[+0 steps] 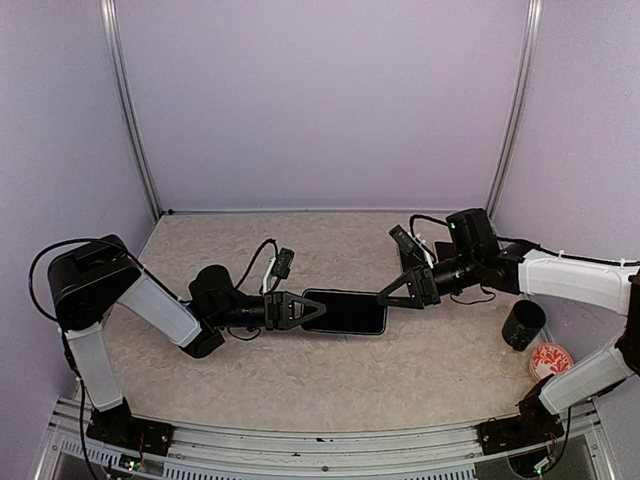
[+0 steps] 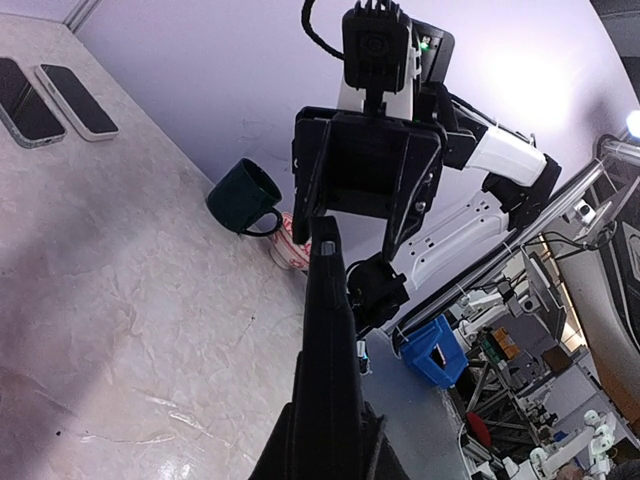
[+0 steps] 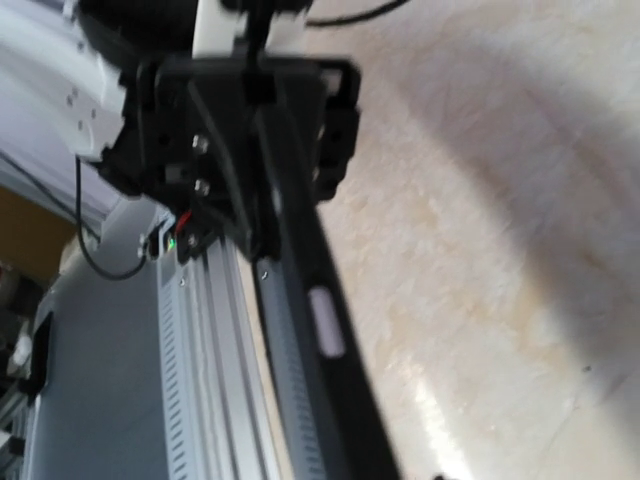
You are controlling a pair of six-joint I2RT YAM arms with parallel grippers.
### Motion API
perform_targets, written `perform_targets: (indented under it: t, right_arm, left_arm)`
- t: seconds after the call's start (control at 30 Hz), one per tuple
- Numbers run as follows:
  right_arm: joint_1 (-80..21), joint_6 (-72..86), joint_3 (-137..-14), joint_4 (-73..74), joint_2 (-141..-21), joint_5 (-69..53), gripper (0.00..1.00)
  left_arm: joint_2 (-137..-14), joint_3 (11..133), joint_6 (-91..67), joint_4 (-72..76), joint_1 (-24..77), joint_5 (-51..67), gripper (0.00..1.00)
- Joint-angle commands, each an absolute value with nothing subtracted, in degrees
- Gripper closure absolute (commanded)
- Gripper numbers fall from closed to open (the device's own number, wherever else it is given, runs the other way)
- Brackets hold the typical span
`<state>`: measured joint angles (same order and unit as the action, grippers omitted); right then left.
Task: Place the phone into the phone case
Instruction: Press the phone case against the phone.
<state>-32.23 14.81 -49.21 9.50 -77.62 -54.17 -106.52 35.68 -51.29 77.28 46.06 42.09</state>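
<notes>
1. Holds a black phone over the middle of the table, broad face turned up and long axis running left to right between the two arms.
2. Clamps the left gripper on the phone's left end, fingers pressed together on it. From the left wrist, shows the phone edge-on, rising out from between those fingers.
3. Meets the phone's right end with the right gripper. From the left wrist, shows its fingers standing apart, wider than the phone's thin edge, with the phone's tip near one of them. Cannot tell whether either finger touches the phone.
4. Gives only a blurred picture from the right wrist: the phone's dark edge with one pale side button, running toward the left arm's gripper.
5. Shows two pale-rimmed slabs, flat and dark-faced, lying side by side on the table at the far corner of the left wrist view, well apart from both grippers. Cannot tell whether either is the phone case.
6. Has a dark green mug standing at the table's right side beside the right arm, with a red-and-white patterned round thing just beside it.
</notes>
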Motion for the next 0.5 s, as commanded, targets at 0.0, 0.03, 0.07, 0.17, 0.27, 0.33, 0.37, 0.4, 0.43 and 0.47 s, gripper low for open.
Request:
perform_targets:
  t: [0.0,0.03,0.07,0.17,0.27,0.33,0.37,0.4,0.43,0.47]
  right_arm:
    - [-28.7,17.6,-48.1,5.1,-76.5,-57.5,0.52]
    - [-28.0,18.4,-47.7,4.2,-76.2,-58.2,0.51]
    - [-27.4,19.1,-47.5,3.5,-75.9,-58.7,0.50]
    - [-26.6,20.3,-47.1,2.5,-75.8,-58.8,0.49]
    - [-26.5,20.6,-46.9,2.7,-77.2,-59.2,0.49]
    - [-26.5,21.1,-46.3,2.1,-77.9,-59.8,0.49]
    - [-26.5,21.3,-45.9,1.5,-78.1,-60.1,0.49]
    - [-26.5,21.3,-45.7,1.4,-78.2,-60.1,0.49]
    - [-26.6,21.4,-45.5,1.3,-78.3,-60.3,0.50]
    - [-26.6,21.5,-45.3,1.1,-78.2,-60.4,0.50]
  left_arm:
    - [-106.8,35.7,-51.7,79.2,46.2,42.0,1.00]
    - [-106.8,35.7,-51.7,79.2,46.2,42.0,1.00]
    - [-106.7,35.7,-51.6,79.1,46.2,41.9,1.00]
    - [-106.6,35.8,-51.6,79.2,46.2,42.1,1.00]
    - [-106.7,35.9,-51.5,79.1,46.1,42.2,1.00]
    - [-106.6,36.0,-51.5,79.1,46.1,42.2,1.00]
    - [-106.6,36.0,-51.6,79.1,46.1,42.1,1.00]
    - [-106.6,36.0,-51.6,79.0,46.1,42.1,1.00]
    - [-106.5,36.1,-51.6,79.0,46.1,42.1,1.00]
    - [-106.5,36.0,-51.6,78.9,46.1,42.1,1.00]
